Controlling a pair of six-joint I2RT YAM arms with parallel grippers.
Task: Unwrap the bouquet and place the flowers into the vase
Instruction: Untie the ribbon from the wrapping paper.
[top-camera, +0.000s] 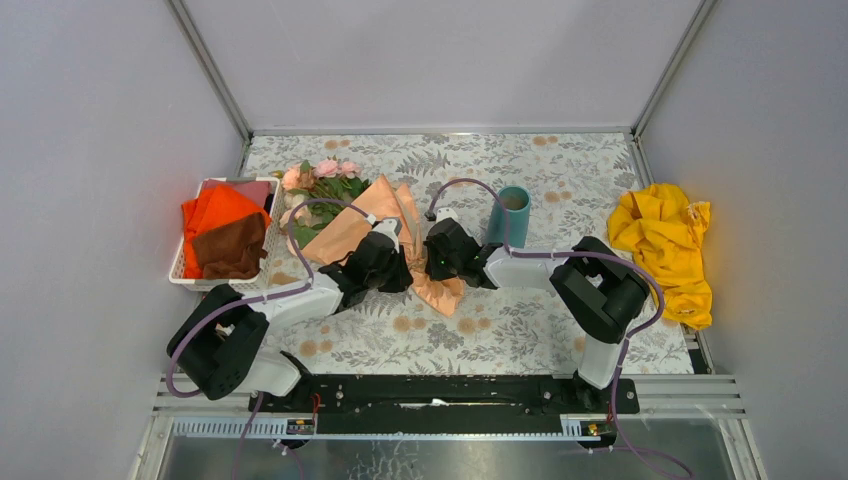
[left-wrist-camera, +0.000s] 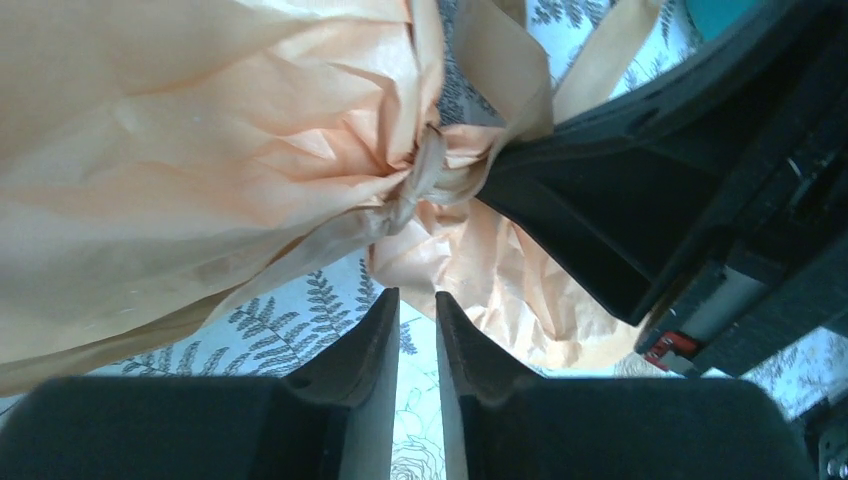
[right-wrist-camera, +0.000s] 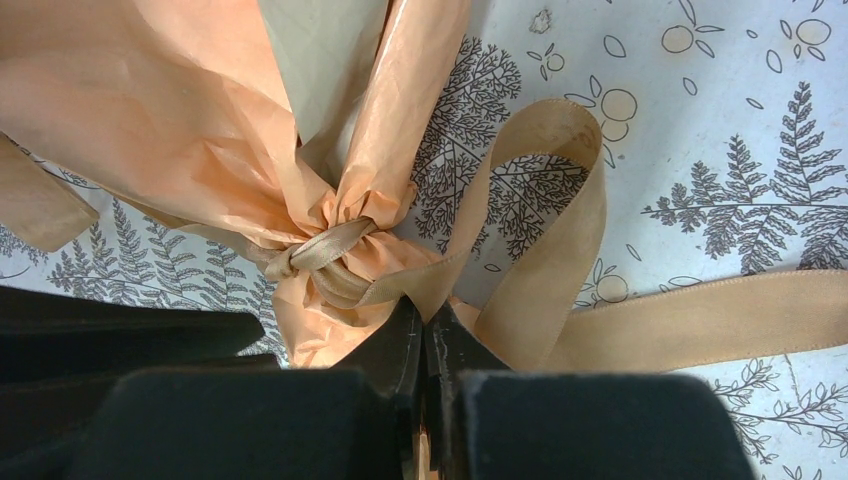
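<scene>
On the fern-printed table (top-camera: 560, 330), the bouquet (top-camera: 350, 225) lay left of centre, its roses toward the basket (top-camera: 180, 275) at the left edge. Bare tabletop ran from the upright teal vase (top-camera: 513, 212) to the yellow cloth (top-camera: 665, 250) at the right edge. The left gripper (left-wrist-camera: 417, 310) stood narrowly parted, holding nothing, just short of the knot (right-wrist-camera: 325, 250); the right gripper (right-wrist-camera: 422, 325) was clamped on the ribbon (right-wrist-camera: 560, 250) beside it.

Wrapped bouquet (top-camera: 350, 225), left arm (top-camera: 300, 295) and right arm (top-camera: 540, 268) seemingly at its neck, vase (top-camera: 513, 215) nearby.
</scene>
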